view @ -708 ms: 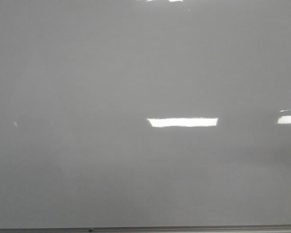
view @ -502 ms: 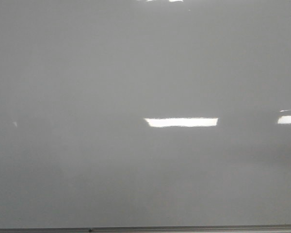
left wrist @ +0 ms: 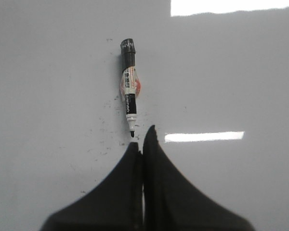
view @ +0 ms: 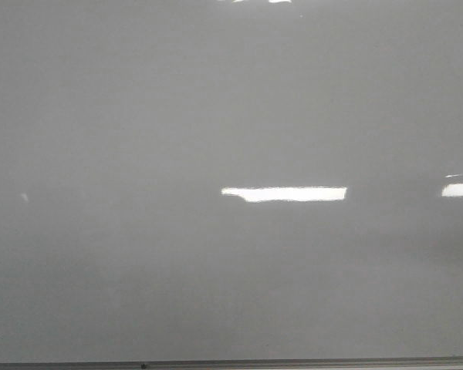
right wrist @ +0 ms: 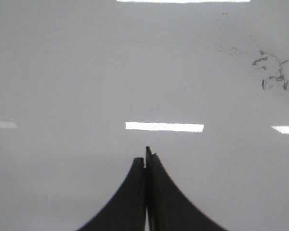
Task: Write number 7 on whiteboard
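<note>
The whiteboard (view: 216,116) fills the front view, pale grey and glossy, with a thin metal bottom edge. No number 7 shows on it in any view. In the left wrist view a black and white marker (left wrist: 129,86) lies on the whiteboard (left wrist: 48,72), its tip pointing at my left gripper (left wrist: 142,139). That gripper is shut and empty, just short of the marker tip. My right gripper (right wrist: 147,156) is shut and empty over bare whiteboard (right wrist: 62,72). Neither gripper shows in the front view.
Bright rectangular light reflections (view: 284,193) lie on the board. Faint black specks surround the marker (left wrist: 103,130). A smudge of old ink (right wrist: 272,72) marks the board far from my right gripper.
The light reflection in the middle of the front view has stretched a little to the left. Nothing else differs.
</note>
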You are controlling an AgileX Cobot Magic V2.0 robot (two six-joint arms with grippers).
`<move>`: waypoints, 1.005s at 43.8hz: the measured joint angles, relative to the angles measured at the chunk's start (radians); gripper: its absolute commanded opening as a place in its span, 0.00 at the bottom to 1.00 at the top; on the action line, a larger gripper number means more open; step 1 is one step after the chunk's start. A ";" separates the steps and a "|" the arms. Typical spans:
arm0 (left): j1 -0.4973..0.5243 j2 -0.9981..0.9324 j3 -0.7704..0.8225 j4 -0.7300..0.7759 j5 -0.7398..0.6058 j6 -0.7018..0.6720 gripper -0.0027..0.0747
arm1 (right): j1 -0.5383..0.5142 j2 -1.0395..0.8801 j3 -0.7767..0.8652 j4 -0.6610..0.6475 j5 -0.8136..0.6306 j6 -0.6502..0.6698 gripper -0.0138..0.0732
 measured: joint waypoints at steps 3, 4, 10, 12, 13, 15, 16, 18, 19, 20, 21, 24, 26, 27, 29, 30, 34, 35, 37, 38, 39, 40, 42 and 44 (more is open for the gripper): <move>0.000 0.000 0.000 0.000 -0.039 0.000 0.01 | 0.000 0.000 0.000 0.000 0.000 0.000 0.02; 0.000 0.000 0.000 0.002 -0.048 0.000 0.01 | 0.000 0.000 0.000 0.000 0.000 0.000 0.02; 0.000 0.000 0.000 0.002 -0.076 0.000 0.01 | 0.000 0.000 0.000 0.000 0.000 0.000 0.02; 0.000 0.000 0.000 0.002 -0.076 0.000 0.01 | 0.000 0.000 0.000 0.000 0.000 0.000 0.02; 0.000 0.000 0.000 0.002 -0.076 0.000 0.01 | 0.000 0.000 0.000 0.000 -0.001 0.000 0.02; 0.000 0.000 0.000 0.002 -0.078 0.000 0.01 | 0.000 0.000 0.000 0.000 -0.001 -0.003 0.02; 0.000 0.000 0.000 0.002 -0.078 0.000 0.01 | 0.000 0.000 0.000 0.000 -0.001 -0.003 0.02; 0.000 0.000 0.000 0.002 -0.080 0.000 0.01 | 0.000 0.000 0.000 0.000 -0.001 -0.003 0.02; 0.000 0.000 0.000 0.002 -0.083 0.000 0.01 | 0.000 0.000 0.000 0.000 -0.001 -0.003 0.02; 0.000 0.000 0.000 0.002 -0.088 0.000 0.01 | 0.000 0.000 0.000 0.000 -0.001 -0.003 0.02; 0.000 0.000 0.000 0.002 -0.092 0.000 0.01 | 0.000 0.000 0.000 0.000 -0.001 -0.003 0.02; 0.000 0.000 0.000 0.002 -0.104 0.000 0.01 | 0.000 0.000 0.000 0.000 -0.001 -0.003 0.02; 0.000 0.000 0.000 0.002 -0.104 0.000 0.01 | 0.000 0.000 0.000 0.000 -0.001 -0.003 0.02; 0.000 0.000 -0.002 0.002 -0.104 0.000 0.01 | 0.000 0.000 0.000 0.000 -0.001 -0.003 0.02; 0.000 0.000 -0.011 0.002 -0.104 0.000 0.01 | 0.000 0.000 -0.008 0.000 0.009 -0.003 0.02; 0.000 0.000 -0.018 0.002 -0.100 0.000 0.01 | 0.000 0.000 -0.014 0.000 0.018 -0.003 0.02; 0.000 0.000 -0.080 0.001 -0.067 0.000 0.01 | 0.000 0.000 -0.082 0.000 0.065 -0.003 0.02; 0.000 0.000 -0.102 0.001 -0.049 0.000 0.01 | 0.000 0.000 -0.103 0.000 0.082 -0.003 0.02; 0.000 0.000 -0.151 0.001 -0.018 0.000 0.01 | 0.000 0.000 -0.149 0.000 0.110 -0.003 0.02; 0.000 0.000 -0.175 0.001 -0.002 0.000 0.01 | 0.000 0.000 -0.172 0.000 0.125 -0.003 0.02; 0.000 0.000 -0.201 0.001 0.015 0.000 0.01 | 0.000 0.000 -0.195 0.000 0.140 -0.003 0.02; 0.000 0.000 -0.225 0.001 0.031 0.000 0.01 | 0.000 0.000 -0.217 0.000 0.155 -0.003 0.02; 0.000 0.009 -0.284 0.001 0.064 0.000 0.01 | 0.000 0.000 -0.270 0.000 0.182 -0.003 0.02; 0.000 0.030 -0.335 0.001 0.103 0.000 0.01 | 0.000 0.000 -0.313 0.000 0.210 -0.003 0.02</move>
